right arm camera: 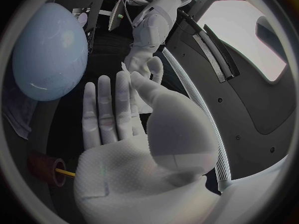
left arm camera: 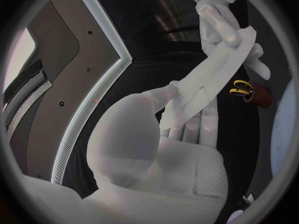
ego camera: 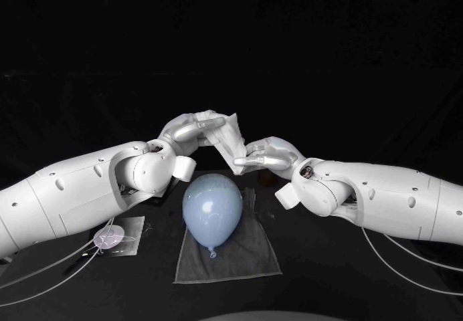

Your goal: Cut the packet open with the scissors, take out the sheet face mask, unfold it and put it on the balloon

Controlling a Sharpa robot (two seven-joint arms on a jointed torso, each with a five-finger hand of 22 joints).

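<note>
A white, still folded sheet mask hangs in the air behind the balloon, stretched between both hands. My left hand pinches its upper end and my right hand grips its lower end. In the left wrist view the mask runs as a band from my left hand up to the right hand. The pale blue balloon lies on a grey towel, knot toward me. The opened packet lies at the table's left. Yellow-handled scissors stand in a brown holder.
The towel under the balloon takes up the middle of the table. In the right wrist view the balloon lies beside my right hand, with the brown holder close to the wrist. Cables trail along both arms near the table's front.
</note>
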